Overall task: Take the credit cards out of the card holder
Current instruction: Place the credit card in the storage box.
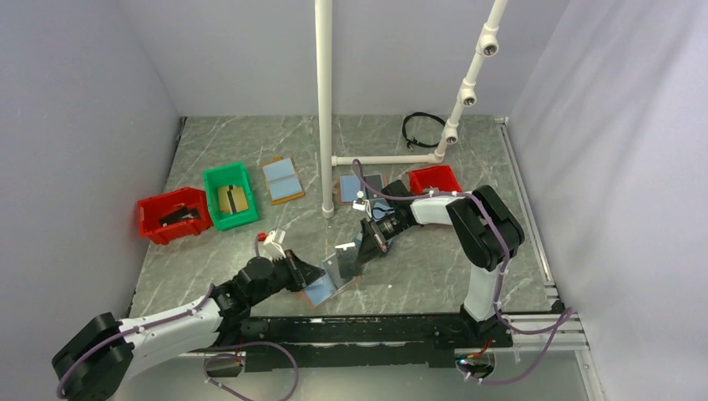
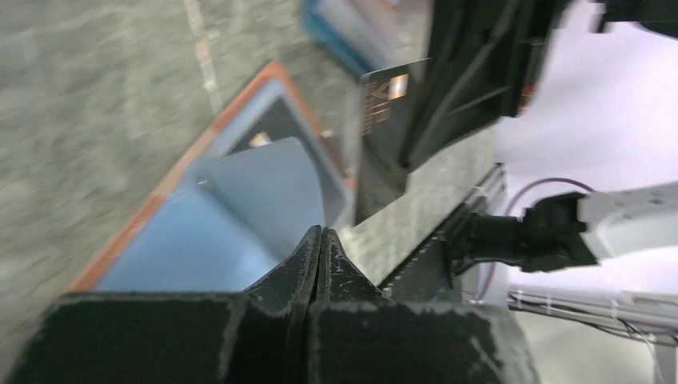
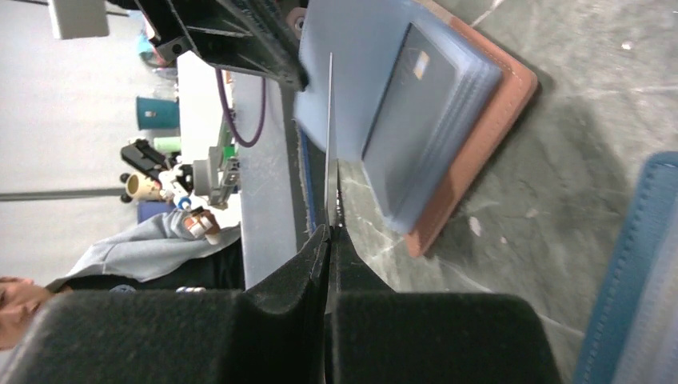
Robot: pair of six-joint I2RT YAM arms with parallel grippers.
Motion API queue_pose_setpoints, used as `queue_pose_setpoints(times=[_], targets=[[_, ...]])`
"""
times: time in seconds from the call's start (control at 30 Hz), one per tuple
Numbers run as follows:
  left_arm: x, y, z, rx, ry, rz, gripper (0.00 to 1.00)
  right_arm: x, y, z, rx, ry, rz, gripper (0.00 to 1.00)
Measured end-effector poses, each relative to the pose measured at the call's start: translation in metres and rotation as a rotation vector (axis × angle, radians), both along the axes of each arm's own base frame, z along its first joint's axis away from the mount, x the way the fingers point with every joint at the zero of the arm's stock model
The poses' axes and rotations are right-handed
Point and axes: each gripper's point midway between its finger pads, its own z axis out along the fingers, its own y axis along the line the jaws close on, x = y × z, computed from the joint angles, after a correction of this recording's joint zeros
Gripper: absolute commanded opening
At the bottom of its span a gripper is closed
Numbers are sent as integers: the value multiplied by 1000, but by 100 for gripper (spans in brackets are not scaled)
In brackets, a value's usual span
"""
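The card holder [image 1: 324,290], tan-rimmed with a light blue inside, lies near the table's front between the arms. My left gripper [image 1: 313,274] is shut on its raised blue flap [image 2: 268,180], with the fingertips [image 2: 320,240] pressed together. My right gripper [image 1: 365,249] is shut on a dark grey credit card [image 1: 346,256] and holds it upright just beside the holder. In the right wrist view the card is edge-on [image 3: 329,136] above my gripper [image 3: 329,234]. A second dark card [image 3: 408,104] sits in the holder's lower half [image 3: 480,136]. The held card's chip shows in the left wrist view [image 2: 384,120].
At the back left are a red bin [image 1: 174,215], a green bin [image 1: 230,195] and a tan-rimmed holder [image 1: 281,179]. A navy holder [image 1: 359,185] and a small red bin [image 1: 434,178] lie behind the right gripper. A white pipe stand [image 1: 325,109] rises mid-table; a black cable [image 1: 422,129] lies behind it.
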Motion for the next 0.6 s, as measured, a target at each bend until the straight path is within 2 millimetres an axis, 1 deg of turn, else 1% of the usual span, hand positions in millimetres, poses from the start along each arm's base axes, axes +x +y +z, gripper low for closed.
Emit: queue_pose_setpoints(times=[0.07,0.23,0.27,0.3,0.33,0.4,0.43,0.53,0.6], targets=[[-1,7,-20,56,67,30,0,3,-2,-5,-24,-15,-12,0],[-5,28,-57,168,202,113,0,10,-5,-8,-54,-50,-20,0],[-7,31,-61,176,231,129,0,12,-5,-8,-54,-60,-18,0],[-7,33,-61,185,241,137,3,13,-5,-8,-56,-67,-17,0],[-7,34,-60,196,254,146,9,13,-5,-7,-55,-71,-15,0],[-8,39,-59,230,281,164,25,13,-5,-7,-55,-81,-8,0],[-9,42,-58,250,296,174,31,13,-6,-6,-56,-87,-5,0],[-11,52,-50,304,342,212,42,14,-7,-6,-58,-108,5,0],[-11,56,-41,330,357,231,47,14,-7,-4,-58,-125,12,0]])
